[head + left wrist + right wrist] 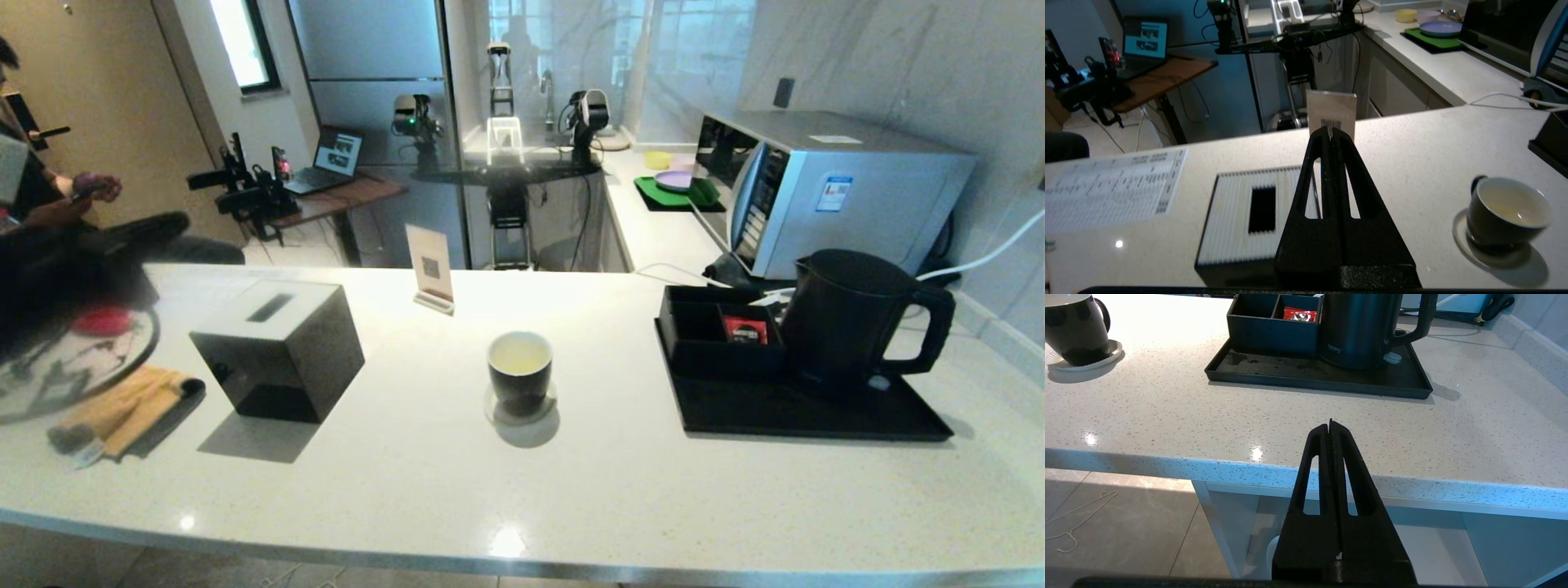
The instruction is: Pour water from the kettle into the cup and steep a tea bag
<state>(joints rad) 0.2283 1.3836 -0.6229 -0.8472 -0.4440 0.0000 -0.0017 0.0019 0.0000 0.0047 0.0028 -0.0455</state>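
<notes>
- Left gripper [1331, 130] hangs with my jaws pressed together, empty, above the black box [1249, 216] toward the counter's [571, 490] left end.
- Mid-counter, the cup [520, 371] sits on its coaster [500, 413], pale water [519, 354] inside.
- On the tray [808, 408] toward the right end stands the kettle [849, 314].
- Right gripper [1330, 425], jaws together and empty, hangs off the front edge.

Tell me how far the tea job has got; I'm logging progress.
Pouring looks done: the cup holds pale water, and the kettle stands on its tray. Nothing is in hand: the left pincer is shut above the black box, empty. Steeping is left; no tea bag shows in the cup.
</notes>
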